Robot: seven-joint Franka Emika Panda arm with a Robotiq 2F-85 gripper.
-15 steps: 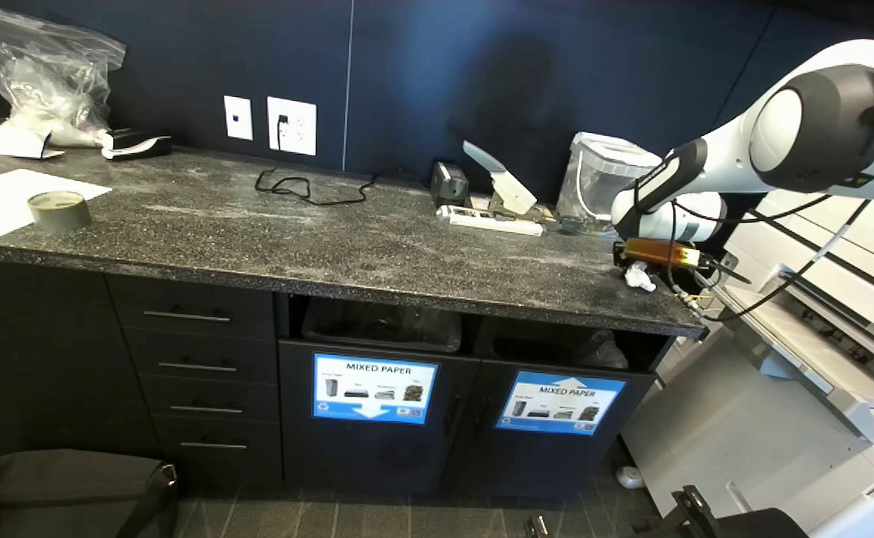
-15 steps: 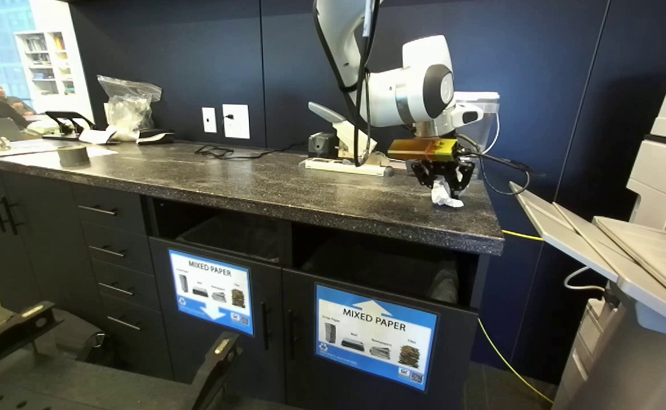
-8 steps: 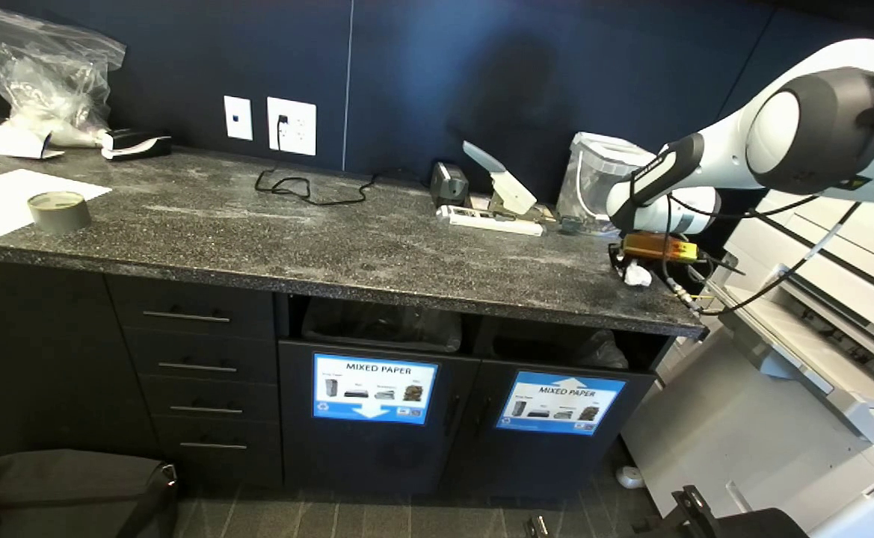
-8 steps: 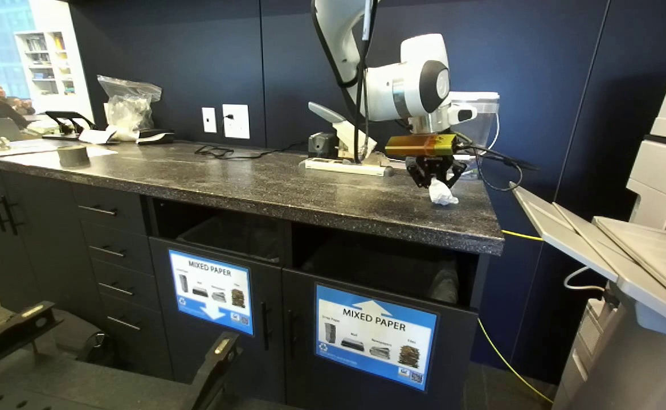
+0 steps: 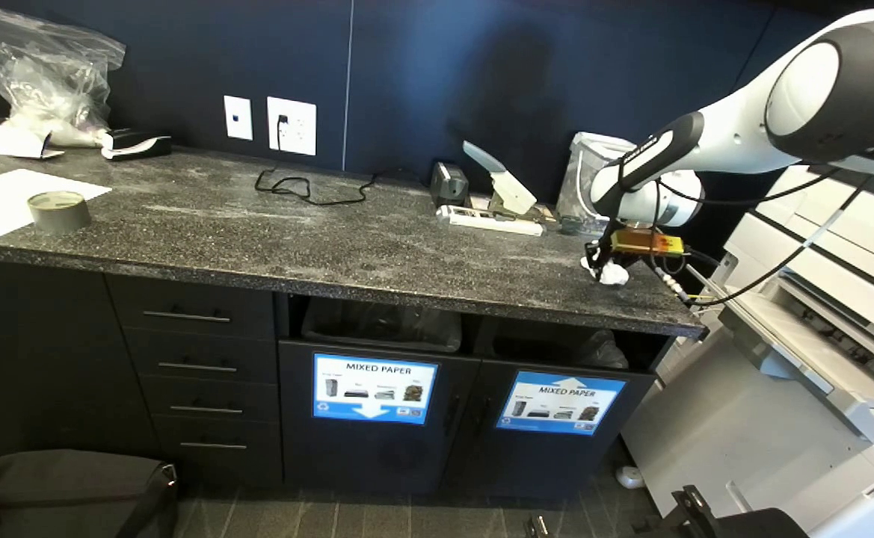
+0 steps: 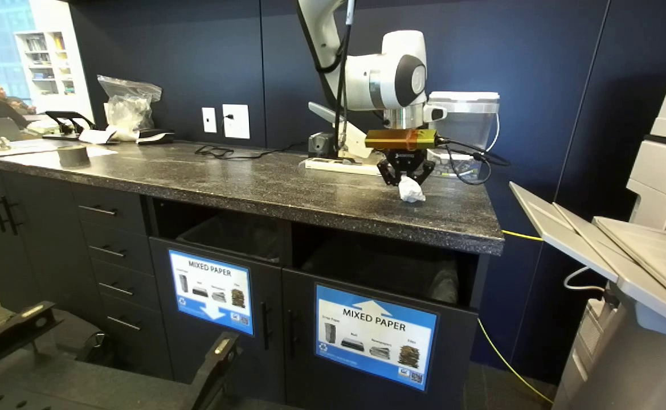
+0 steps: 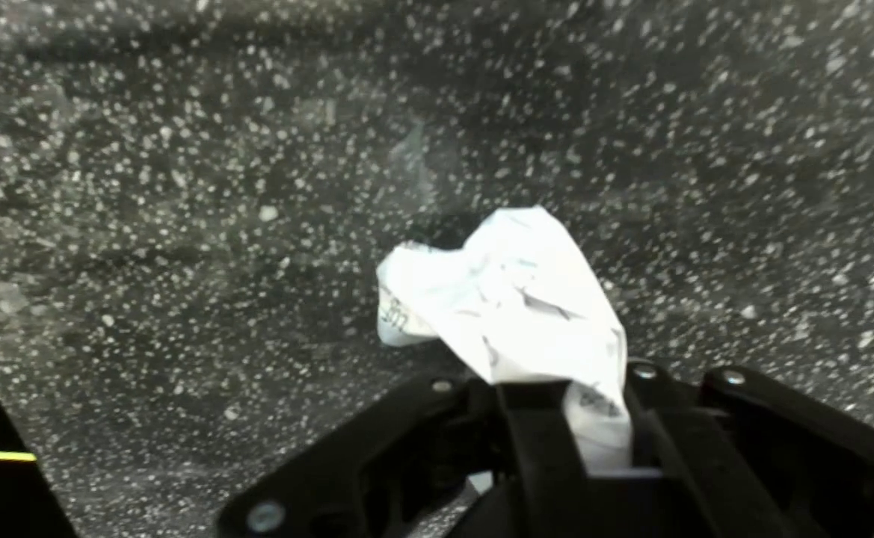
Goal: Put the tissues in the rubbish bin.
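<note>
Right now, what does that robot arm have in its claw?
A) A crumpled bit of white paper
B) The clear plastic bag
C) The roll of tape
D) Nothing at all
A: the wrist view shows the claw closed on the crumpled white paper, part of it pinched between the jaws and the rest sticking out beyond them.

Near the right front corner of the stone-like, faintly glossy counter (image 6: 241, 172), the tissue (image 7: 534, 317) is creased, matt-looking paper, and the bucket (image 6: 469, 127) by the back edge smooth translucent plastic.
</note>
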